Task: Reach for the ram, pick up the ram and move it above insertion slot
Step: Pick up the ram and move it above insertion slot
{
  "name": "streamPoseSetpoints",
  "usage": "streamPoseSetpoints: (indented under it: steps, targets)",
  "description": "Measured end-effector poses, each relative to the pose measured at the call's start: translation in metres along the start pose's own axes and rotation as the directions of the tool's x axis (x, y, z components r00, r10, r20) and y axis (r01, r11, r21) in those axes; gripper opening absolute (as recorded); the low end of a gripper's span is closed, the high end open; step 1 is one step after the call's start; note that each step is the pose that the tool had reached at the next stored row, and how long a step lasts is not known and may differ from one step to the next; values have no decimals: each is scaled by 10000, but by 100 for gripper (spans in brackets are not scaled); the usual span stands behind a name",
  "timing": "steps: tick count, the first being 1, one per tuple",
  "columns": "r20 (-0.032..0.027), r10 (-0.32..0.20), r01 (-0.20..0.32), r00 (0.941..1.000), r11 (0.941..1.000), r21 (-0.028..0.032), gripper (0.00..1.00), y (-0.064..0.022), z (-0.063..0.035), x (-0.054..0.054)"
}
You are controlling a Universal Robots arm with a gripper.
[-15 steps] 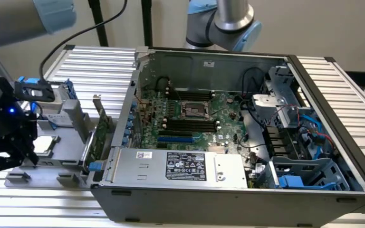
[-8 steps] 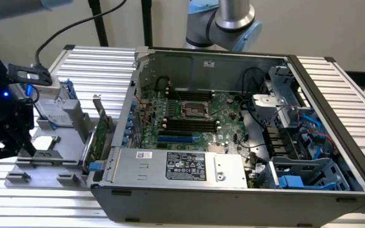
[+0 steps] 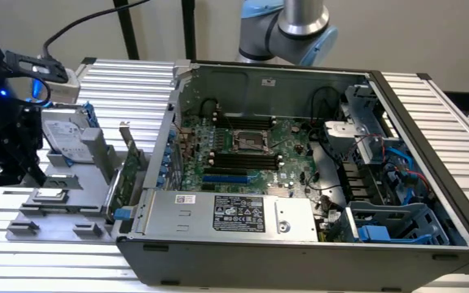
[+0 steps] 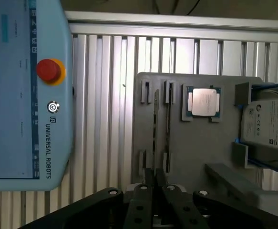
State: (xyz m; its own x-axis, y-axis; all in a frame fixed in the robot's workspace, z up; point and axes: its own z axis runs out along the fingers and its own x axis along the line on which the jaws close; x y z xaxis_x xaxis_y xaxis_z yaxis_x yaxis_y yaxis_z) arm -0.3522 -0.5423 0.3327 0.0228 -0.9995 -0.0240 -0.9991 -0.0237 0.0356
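Claw narrowly parted, jaws either side of the near end of the ram, gripping it. The ram is held on edge above the grey holder, long axis running straight away from the claw, second stick just beside.

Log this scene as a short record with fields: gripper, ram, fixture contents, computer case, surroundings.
gripper: low over the gray fixture, closed on one end of the ram
ram: held on edge in the gripper above the gray fixture
fixture contents: processor and hard drive
computer case: open, at the exterior view's right of the fixture; motherboard exposed
surroundings: teach pendant on the slatted table
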Motion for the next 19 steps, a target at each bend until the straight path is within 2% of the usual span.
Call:
streamPoseSetpoints:
  steps: [4, 9, 19]
  targets:
    - [51, -56, 56, 10000, 10000, 0, 14, -89, -185, -2]
    - [87, -98, 98, 9999, 10000, -19, 14, -246, -416, -4]
    - [132, -126, 128, 9998, 9998, -125, 14, -680, -884, -4]
